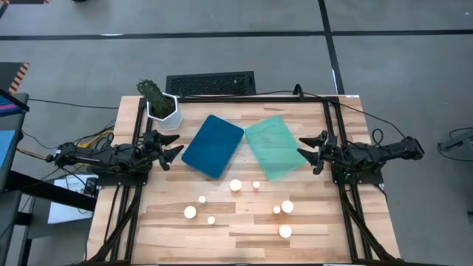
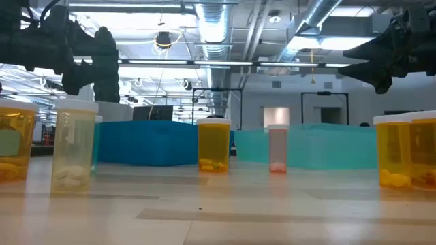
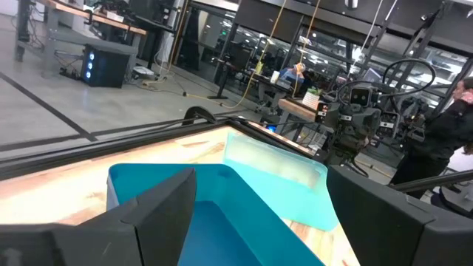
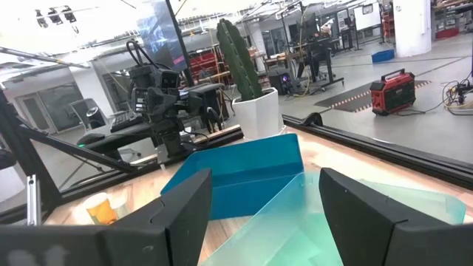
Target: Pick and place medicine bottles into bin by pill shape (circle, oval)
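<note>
Bottles (image 1: pixel 236 185) with white caps stand scattered on the counter's (image 1: pixel 310 233) near half from above, clear of the dark blue tray (image 1: pixel 213 145) and mint tray (image 1: pixel 274 146). Left end effector (image 1: pixel 171 154) and right end effector (image 1: pixel 307 152) wait, spread open, at opposite edges. Low down, amber bottles front both trays. Wrist views show a cactus pot (image 4: pixel 254 111) behind.

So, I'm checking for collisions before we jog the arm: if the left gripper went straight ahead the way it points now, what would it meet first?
Most likely the right gripper. The left gripper hangs open at the table's left edge, pointing toward it; it is well above the dark blue tray, so it would pass over the rim.
</note>
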Controlling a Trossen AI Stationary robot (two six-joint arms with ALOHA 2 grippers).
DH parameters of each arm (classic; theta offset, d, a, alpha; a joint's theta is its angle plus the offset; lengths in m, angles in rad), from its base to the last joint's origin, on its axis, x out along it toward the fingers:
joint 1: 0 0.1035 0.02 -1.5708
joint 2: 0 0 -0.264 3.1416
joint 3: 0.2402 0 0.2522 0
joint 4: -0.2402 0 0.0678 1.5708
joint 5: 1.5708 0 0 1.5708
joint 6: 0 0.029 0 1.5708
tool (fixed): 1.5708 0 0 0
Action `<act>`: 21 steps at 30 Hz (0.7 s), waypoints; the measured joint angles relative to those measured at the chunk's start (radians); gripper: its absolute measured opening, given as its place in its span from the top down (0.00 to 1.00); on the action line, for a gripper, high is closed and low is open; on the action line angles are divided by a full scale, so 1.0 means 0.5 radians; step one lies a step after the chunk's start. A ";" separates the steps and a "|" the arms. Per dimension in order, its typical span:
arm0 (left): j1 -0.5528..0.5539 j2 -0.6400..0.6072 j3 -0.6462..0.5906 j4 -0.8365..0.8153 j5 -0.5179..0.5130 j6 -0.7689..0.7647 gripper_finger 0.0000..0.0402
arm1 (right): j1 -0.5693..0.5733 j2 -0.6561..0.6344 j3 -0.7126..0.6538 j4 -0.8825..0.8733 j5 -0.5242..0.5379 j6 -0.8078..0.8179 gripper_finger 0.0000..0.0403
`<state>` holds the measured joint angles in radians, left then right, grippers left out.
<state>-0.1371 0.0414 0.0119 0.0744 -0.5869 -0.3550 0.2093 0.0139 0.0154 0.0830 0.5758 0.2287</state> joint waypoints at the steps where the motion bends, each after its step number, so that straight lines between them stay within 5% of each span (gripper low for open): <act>1: 0.000 0.000 0.000 0.000 0.000 0.000 0.26 | 0.001 0.000 0.000 -0.001 0.000 0.000 0.35; 18: 0.001 0.000 0.000 0.000 -0.006 -0.403 0.26 | 0.001 -0.001 0.000 0.000 0.000 0.000 0.35; 21: 0.001 0.000 0.000 0.000 -0.134 -0.416 0.26 | 0.000 -0.001 0.000 0.000 -0.001 0.000 0.35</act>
<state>-0.1368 0.0414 0.0118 0.0746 -0.6541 -0.5630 0.2092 0.0135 0.0154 0.0828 0.5756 0.2287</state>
